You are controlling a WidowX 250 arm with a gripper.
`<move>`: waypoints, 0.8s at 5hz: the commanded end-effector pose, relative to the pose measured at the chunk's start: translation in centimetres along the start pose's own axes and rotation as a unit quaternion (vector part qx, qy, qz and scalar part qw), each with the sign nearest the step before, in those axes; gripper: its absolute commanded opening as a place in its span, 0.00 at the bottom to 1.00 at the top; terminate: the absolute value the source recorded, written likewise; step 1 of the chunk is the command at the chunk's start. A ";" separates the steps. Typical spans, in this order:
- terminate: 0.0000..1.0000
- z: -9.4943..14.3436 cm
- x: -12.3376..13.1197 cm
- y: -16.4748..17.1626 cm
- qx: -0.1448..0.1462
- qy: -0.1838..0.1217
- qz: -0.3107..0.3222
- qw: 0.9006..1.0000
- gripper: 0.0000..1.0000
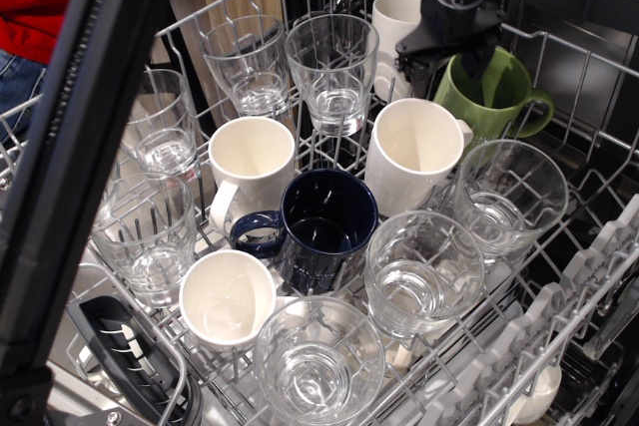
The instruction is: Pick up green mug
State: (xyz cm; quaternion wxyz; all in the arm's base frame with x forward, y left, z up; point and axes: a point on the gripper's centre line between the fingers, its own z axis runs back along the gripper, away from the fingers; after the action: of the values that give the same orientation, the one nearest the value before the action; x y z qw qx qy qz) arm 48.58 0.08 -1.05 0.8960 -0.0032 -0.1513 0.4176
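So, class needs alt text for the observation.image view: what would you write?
A black gripper straddles the rim of a green mug at the back right of a dishwasher rack, one finger inside. White mugs, a navy mug and glasses fill the rest.

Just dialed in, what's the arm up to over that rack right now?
The black robot gripper is at the back right of the wire dish rack, straddling the near rim of the glossy olive-green ceramic mug, with one finger reaching down inside its mouth. The mug still sits in the rack, not lifted. Whether the jaws have closed on the rim is unclear. The tall white mug, the dark navy mug and the clear glasses sit untouched.
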 end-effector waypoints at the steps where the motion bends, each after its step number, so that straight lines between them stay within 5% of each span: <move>1: 0.00 0.6 1.4 -2.4 -0.009 -0.033 0.012 0.999 1.00; 3: 0.00 -1.4 1.7 -2.4 0.006 -0.056 0.018 0.998 1.00; 4: 0.00 -2.0 2.2 -2.3 0.017 -0.052 0.030 0.998 0.00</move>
State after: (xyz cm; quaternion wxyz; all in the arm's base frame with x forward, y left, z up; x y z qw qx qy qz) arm 50.66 0.09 -5.40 0.8833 0.0447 -0.1592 0.4386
